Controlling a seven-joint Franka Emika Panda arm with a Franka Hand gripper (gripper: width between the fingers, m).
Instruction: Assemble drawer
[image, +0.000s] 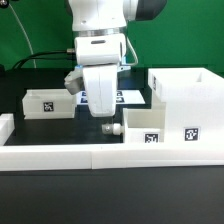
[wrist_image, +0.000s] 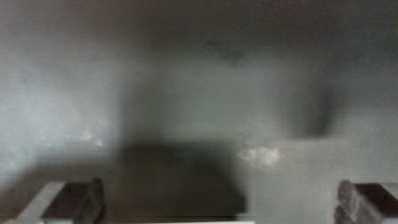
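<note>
A: Exterior view, first entry?
B: One white robot arm (image: 100, 25), its end effector (image: 104, 124) pointing down at the centre, above the black bench (image: 150, 195).
A: Drawer parts?
B: One shallow white plastic tray (image: 45, 103) with a square tag, at nine o'clock from the end effector and well apart. One tall open-fronted white plastic box (image: 185, 95) at three o'clock. A second shallow white tray (image: 145, 128) at four o'clock, just beside the box. Its round knob (image: 113, 129) sits next to the fingertips; contact unclear.
A: Other items?
B: The marker board (image: 128, 97) at one o'clock, behind the end effector. One long low white border wall (image: 60, 155) at six o'clock.
A: Wrist view?
B: Blurred grey. On the end effector (wrist_image: 222, 205), the two fingers (wrist_image: 80, 200) stand wide apart, nothing between them.
</note>
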